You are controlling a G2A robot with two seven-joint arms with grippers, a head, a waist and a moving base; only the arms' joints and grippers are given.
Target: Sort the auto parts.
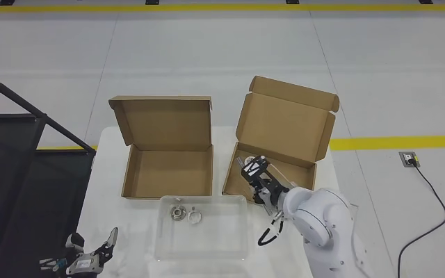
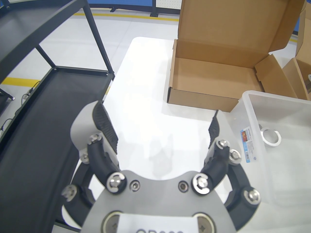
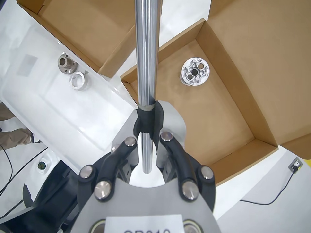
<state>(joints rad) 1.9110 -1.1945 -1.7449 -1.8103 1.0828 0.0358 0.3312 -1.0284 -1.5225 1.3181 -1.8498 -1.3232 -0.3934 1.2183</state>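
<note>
A polished steel rod (image 3: 145,49) is held by the right gripper (image 3: 148,120). Its black fingers (image 3: 159,117) pinch the rod near one end, and the rest of the rod runs straight out past them. Gripper and rod hang over the near left part of the right box (image 3: 230,112).

There are four metal parts. Besides the rod, a round disc (image 3: 195,72) with holes in its face lies on the floor of the right box. A flanged bushing (image 3: 66,64) and a plain ring (image 3: 78,80) lie just beside each other in the far left part of a clear bin (image 1: 208,236).

There are two open cardboard boxes, lids tipped back. They stand side by side at the far side of the white worktop (image 1: 104,201). The left box (image 1: 167,174) holds nothing. The single bin sits just near of the boxes, at the middle.

A small printed sticker (image 2: 247,145) is stuck on the bin's left wall. Its writing is too small to read.

The left gripper (image 2: 156,115) hovers at the near left corner of the worktop, fingers spread wide and holding nothing. A black shelf rack (image 2: 36,122) stands left of the worktop.
</note>
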